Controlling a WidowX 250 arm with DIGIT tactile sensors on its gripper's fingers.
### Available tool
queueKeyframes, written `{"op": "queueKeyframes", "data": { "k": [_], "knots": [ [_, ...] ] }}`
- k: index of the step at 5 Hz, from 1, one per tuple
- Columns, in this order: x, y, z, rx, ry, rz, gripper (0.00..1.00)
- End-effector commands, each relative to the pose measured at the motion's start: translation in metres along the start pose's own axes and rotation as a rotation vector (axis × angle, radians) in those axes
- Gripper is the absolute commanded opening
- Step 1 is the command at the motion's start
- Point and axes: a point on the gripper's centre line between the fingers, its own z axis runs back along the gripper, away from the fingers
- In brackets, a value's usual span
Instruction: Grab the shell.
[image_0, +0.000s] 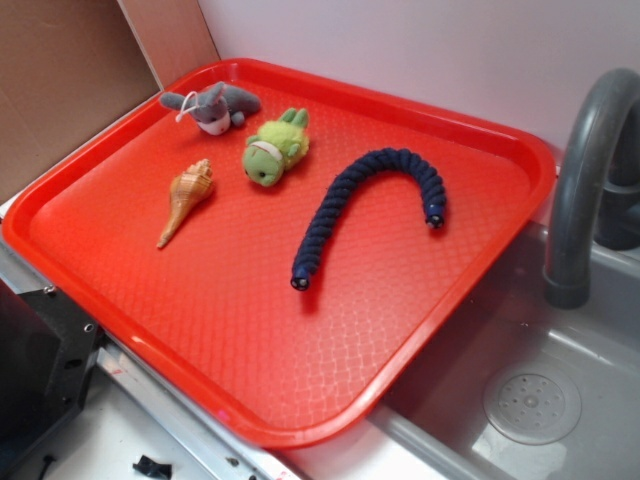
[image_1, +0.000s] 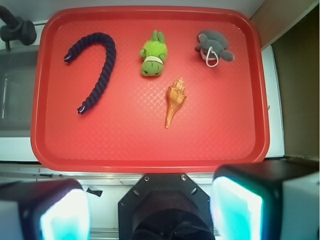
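On the red tray (image_1: 50, 145) I see the shell (image_1: 175, 101) lying flat, a little toward the side where the plush toys sit; from my wrist camera its ridged wide end points up the frame toward the toys and its thin tip trails down toward the gripper. Nothing touches it. Just beyond its wide end lies the green plush toy (image_1: 154, 60), near but apart, and further along the same row the grey plush toy (image_1: 214, 48) with a white loop on it sits close to the tray's corner. A dark blue braided rope (image_1: 95, 65), bent into a hook shape, lies well apart from the shell on the opposite half of the tray. In the exterior view the shell (image_0: 186, 198) rests between the tray's long edge and the green plush. My gripper (image_1: 150, 210) hangs above the near edge of the tray, off the shell entirely; its two fingers (image_1: 235, 207) stand wide apart at the bottom corners of the wrist view, released and grasping nothing. Beside the tray a grey sink (image_0: 560, 440) with a round drain and a curved grey faucet (image_0: 585, 170) is visible
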Motion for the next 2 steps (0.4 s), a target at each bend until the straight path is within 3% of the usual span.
{"op": "queueKeyframes", "data": {
  "k": [1,2],
  "knots": [
    [0.0,0.0,0.0,0.0,0.0,0.0,1.0],
    [0.013,0.009,-0.014,0.002,-0.062,0.103,1.0]
  ]
}}
